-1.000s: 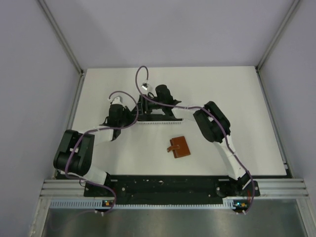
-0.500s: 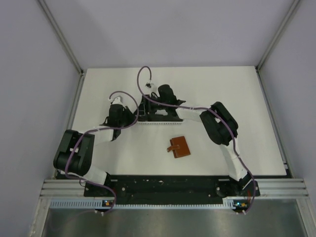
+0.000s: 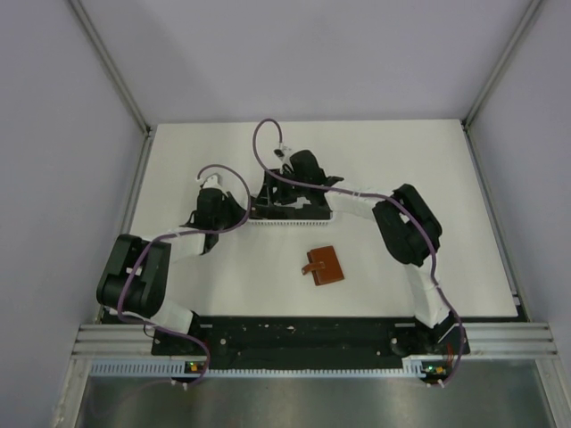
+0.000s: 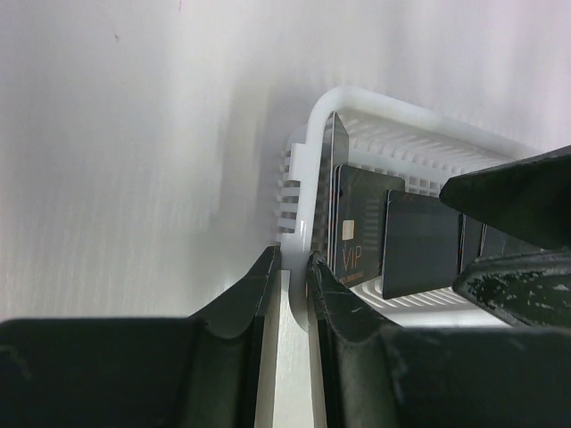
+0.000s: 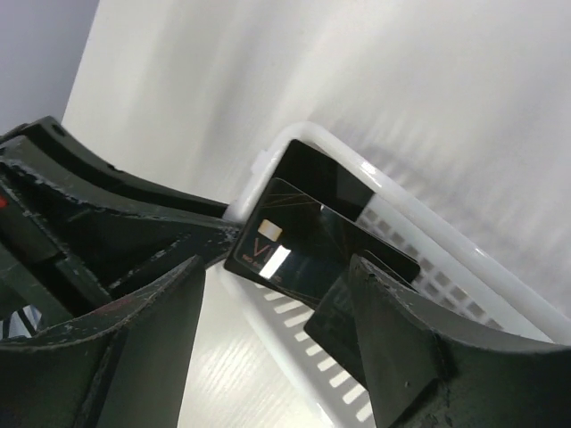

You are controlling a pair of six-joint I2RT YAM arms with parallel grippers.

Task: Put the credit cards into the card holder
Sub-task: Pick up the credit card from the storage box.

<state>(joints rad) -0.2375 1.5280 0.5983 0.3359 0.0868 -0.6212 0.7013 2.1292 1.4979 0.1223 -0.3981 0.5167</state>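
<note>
Several black credit cards (image 5: 294, 236) stand in a white slotted basket (image 5: 500, 276); one reads "VIP" (image 4: 357, 223). My left gripper (image 4: 293, 257) is shut on the basket's end wall (image 4: 299, 178), at the basket's left end in the top view (image 3: 239, 210). My right gripper (image 5: 278, 267) is open, its fingers (image 5: 419, 357) on either side of the cards, above the basket (image 3: 285, 219) in the top view (image 3: 277, 196). The brown card holder (image 3: 324, 266) lies closed on the table, nearer than the basket, with no gripper on it.
The white table (image 3: 428, 178) is fenced by grey walls and metal posts (image 3: 111, 71). My right arm's elbow (image 3: 409, 227) hangs to the right of the card holder. A purple cable (image 3: 263, 134) loops above the basket.
My right arm's elbow has swung to the right and its gripper has shifted slightly right over the basket. The left arm, basket and card holder have not moved.
</note>
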